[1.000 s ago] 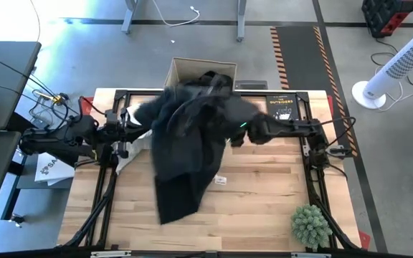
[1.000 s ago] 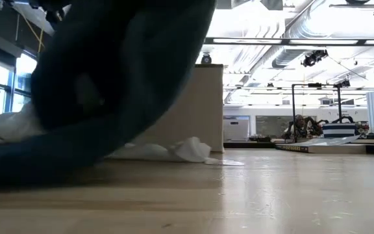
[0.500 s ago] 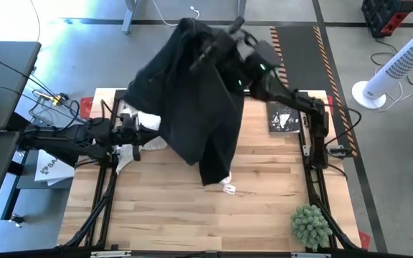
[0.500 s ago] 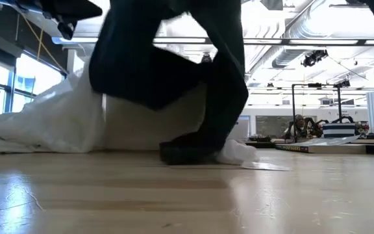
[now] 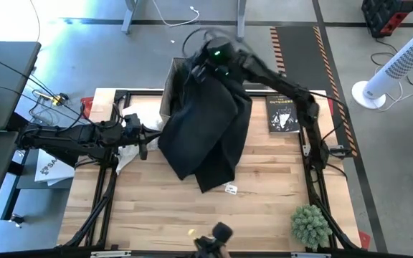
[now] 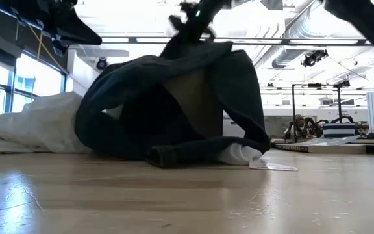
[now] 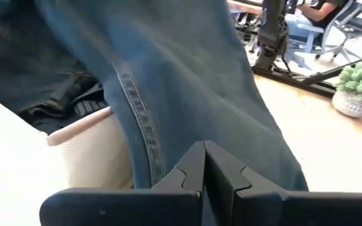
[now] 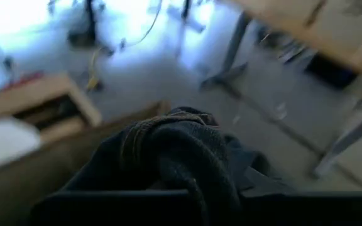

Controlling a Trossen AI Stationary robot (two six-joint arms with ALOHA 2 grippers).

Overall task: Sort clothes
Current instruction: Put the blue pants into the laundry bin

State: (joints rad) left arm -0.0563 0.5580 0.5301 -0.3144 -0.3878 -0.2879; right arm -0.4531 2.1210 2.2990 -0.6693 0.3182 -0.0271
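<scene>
1. The large dark denim garment (image 5: 206, 129) hangs from my right gripper (image 5: 210, 61) at about twelve o'clock on the light wooden table (image 5: 264, 193). It drapes over the front wall of the tan cardboard box (image 5: 169, 89) at the table's far edge and spills down toward the centre.
2. My right wrist view shows a bunched, seamed fold of that denim pinched between my right fingers; the high view shows only blur there.
3. The low view shows the garment's hem (image 6: 174, 155) resting on the tabletop, with the box wall (image 6: 197, 97) visible through the arch the cloth makes.
4. A thin white crumpled garment (image 6: 31, 127) lies on the table beside the denim. From above it sits at about nine o'clock (image 5: 138, 118), partly under the denim's edge.
5. My left gripper (image 5: 140, 136) waits at nine o'clock, near the white cloth. The left wrist view shows its fingers (image 7: 222, 182) pressed together on nothing, with stitched denim just ahead.
6. A black paperback book (image 5: 282, 115) lies at two o'clock, and a small green plant (image 5: 311, 223) stands at five o'clock, both apart from the clothes.
</scene>
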